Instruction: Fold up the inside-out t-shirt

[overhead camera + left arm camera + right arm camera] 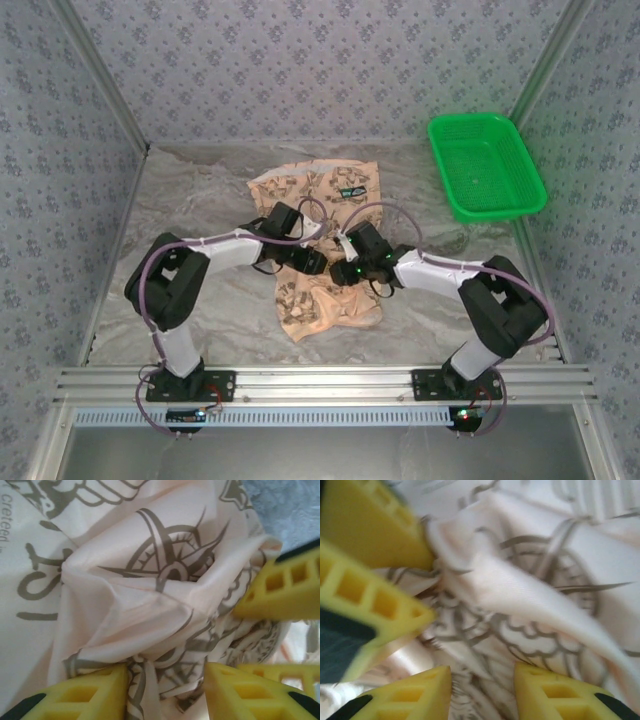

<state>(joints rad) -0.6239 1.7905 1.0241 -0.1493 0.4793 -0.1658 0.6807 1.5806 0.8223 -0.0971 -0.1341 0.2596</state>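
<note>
While the inside-out t-shirt (330,305) lies crumpled at the middle of the table (190,200), running from twelve to six o'clock in the overhead view, both arms meet over its midsection. The left gripper (314,262) reaches in from nine o'clock and the right gripper (343,270) from three o'clock, their tips close together. In each wrist view the yellow fingers (85,695) stand parted, with a loose ridge of printed cloth in the gap. The right wrist view is blurred, so whether a pad brushes the fabric cannot be told. A green basket (485,165) sits at two o'clock from the shirt, well apart.
</note>
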